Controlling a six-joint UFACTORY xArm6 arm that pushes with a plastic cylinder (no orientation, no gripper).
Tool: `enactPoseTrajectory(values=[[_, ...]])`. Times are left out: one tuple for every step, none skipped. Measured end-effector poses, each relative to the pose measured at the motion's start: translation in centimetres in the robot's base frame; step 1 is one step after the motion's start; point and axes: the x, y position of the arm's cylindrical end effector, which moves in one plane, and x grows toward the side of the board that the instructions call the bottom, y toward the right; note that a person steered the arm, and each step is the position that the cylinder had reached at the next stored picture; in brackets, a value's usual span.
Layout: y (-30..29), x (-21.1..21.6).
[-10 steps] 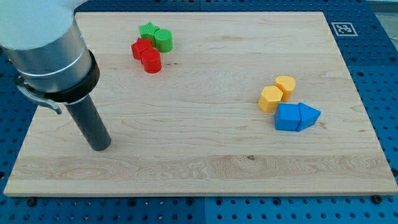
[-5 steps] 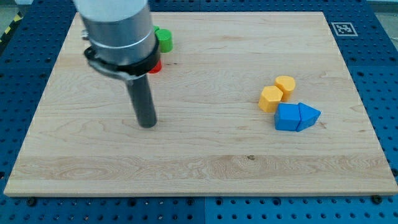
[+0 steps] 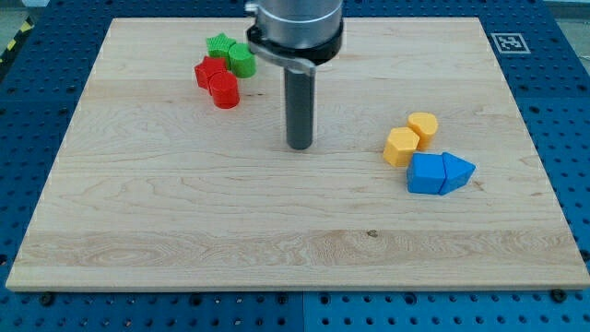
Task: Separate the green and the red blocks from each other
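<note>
Red blocks (image 3: 217, 81) and green blocks (image 3: 232, 54) packed touching at the table's (image 3: 184, 212) upper left, greens nearer the view's top. My tip (image 3: 299, 146) planted on bare wood, right of and below that cluster, well apart. No jaws fitted; nothing held. Risk: entry off the seam likely drags both colours together. Yellow blocks (image 3: 411, 136) and blue blocks (image 3: 439, 172) far right, untouched.
</note>
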Motion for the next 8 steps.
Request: enactPoseTrajectory(values=[[0.3,-1.2],[0.3,-5.2],[0.3,-7.3],[0.1,-8.0],[-1.6,-9.4],[-3.5,-9.6],[-6.1,-9.6],[-9.2,-9.6]])
